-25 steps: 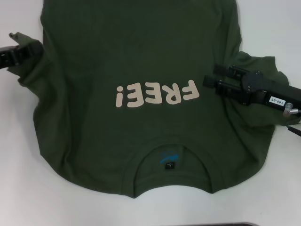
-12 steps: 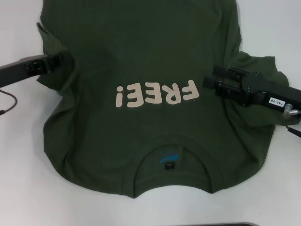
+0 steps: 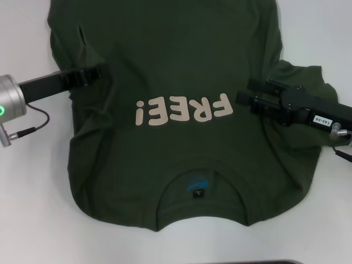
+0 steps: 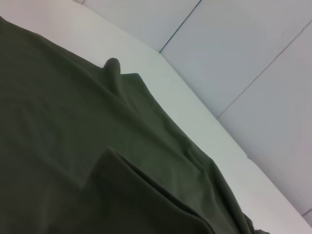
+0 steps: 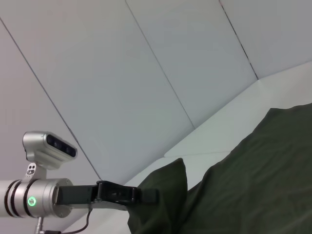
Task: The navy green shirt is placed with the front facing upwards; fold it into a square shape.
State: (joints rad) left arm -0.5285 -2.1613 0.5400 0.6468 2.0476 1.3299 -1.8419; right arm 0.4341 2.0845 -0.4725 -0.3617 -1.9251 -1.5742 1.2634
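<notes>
Lying front-up on the white desk (image 3: 33, 209), the navy green shirt (image 3: 176, 60) shows cream letters "FREE!" and a collar tag. Its left sleeve is folded inward, pinched and lifted by the left end effector (image 3: 96, 72). The right end effector (image 3: 245, 99) rests released by the right sleeve.

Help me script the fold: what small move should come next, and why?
Probably carry the left gripper a little farther toward the letters and lay the cloth down. It appears to hold the shirt's left sleeve, lifted and folded partway over the body. The right gripper lies over the right sleeve, which is not yet folded in.
</notes>
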